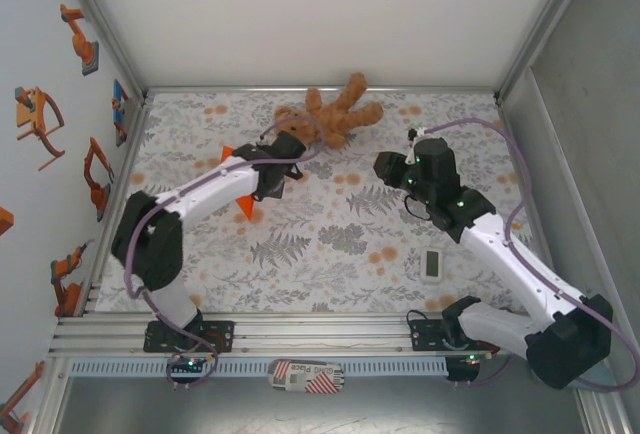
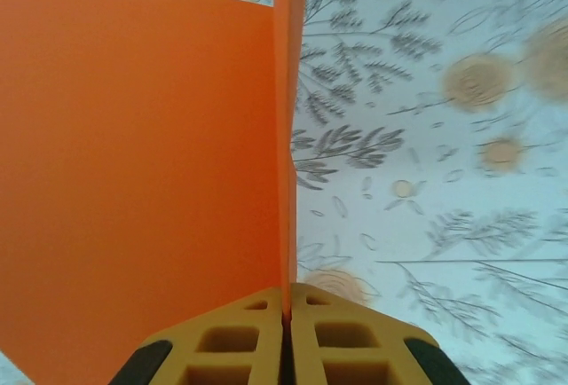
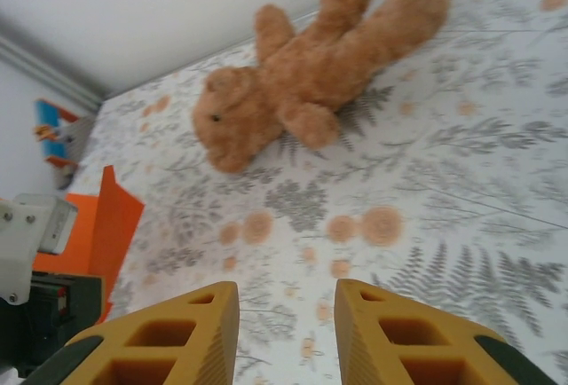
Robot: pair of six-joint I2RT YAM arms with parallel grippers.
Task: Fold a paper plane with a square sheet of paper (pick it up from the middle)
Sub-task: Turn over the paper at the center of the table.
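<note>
Item 1, the square sheet of paper (image 2: pixel 142 181): bright orange and plain. It was recorded left of centre on the table (image 1: pixel 330 254), nearer the far edge than the near edge. It was found bent along a sharp crease. In the left wrist view one panel was spread wide to the left, and the other was seen edge-on, rising straight from the jaws. From above, orange corners of the sheet (image 1: pixel 244 206) were seen on either side of the left arm (image 1: pixel 190 199). Whether any part touched the table could not be told

Item 2, the left gripper (image 2: pixel 286 305): the jaws were found closed tight, the yellow fingers (image 2: pixel 226 341) pressed together and the paper's crease pinched between them

Item 3, the right gripper (image 3: pixel 287 314): the jaws were found parted by a clear gap, with nothing held. It was positioned above the table right of centre, well apart from the paper

Item 4, the teddy bear (image 1: pixel 335 112): brown plush, laid at the middle of the far edge, just beyond the left gripper

Item 5, the white gadget (image 1: pixel 432 264): small and rectangular, laid flat toward the near right corner, just beside the right arm (image 1: pixel 510 254)

Item 6, the table: it was covered in a pale print of grey ferns and orange blooms
</note>
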